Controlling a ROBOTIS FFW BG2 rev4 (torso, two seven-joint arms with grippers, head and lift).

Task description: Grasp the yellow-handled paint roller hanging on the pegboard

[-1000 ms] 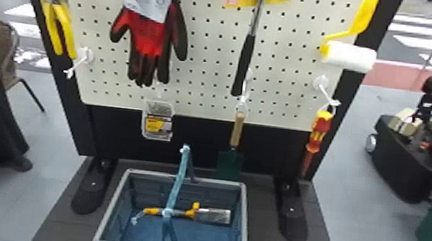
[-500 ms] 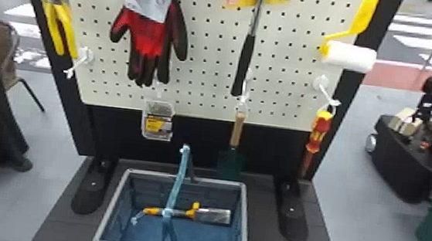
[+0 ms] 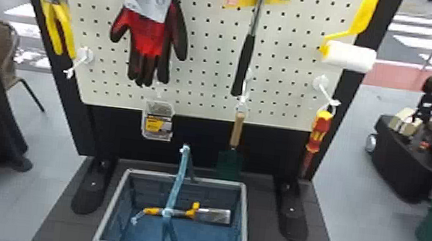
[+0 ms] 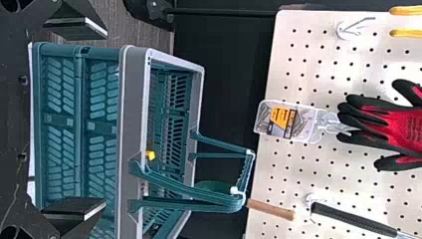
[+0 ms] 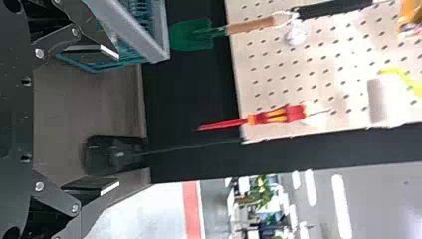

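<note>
Roller [image 3: 348,47] hangs at the upper right corner of the pegboard [image 3: 208,78] — yellow handle uppermost, white sleeve lying crosswise below it and jutting past the board's edge over the black frame. How the handle hooks on I cannot tell. Hung this way, the handle is the firm part to take; the sleeve looks soft and would likely squash. Under it a white hook carries a red-and-yellow screwdriver [image 3: 316,133], point down. Across the board: hammer [image 3: 245,55] in the middle with a green trowel [image 3: 233,147] beneath, red gloves [image 3: 146,40], a screw packet [image 3: 157,120], yellow pliers [image 3: 57,22] far left. On the tabletop [image 3: 67,225] at the board's foot sits a basket [image 3: 216,182], handle raised, a scraper [image 3: 193,213] lying in it. Right pincer [image 5: 112,118]: fingers spread wide, nothing between them, low by the basket's corner and facing the board's right edge, so screwdriver and roller both lie ahead of it, the roller well apart and higher. Left pincer [image 4: 99,118]: likewise apart and empty, low in front of the basket. Judgement: grasp not begun. The right arm is the better placed one. It would need to rise, close on the handle, then lift it off rather than pull straight out. Risk — knocking the screwdriver on the way up.
</note>
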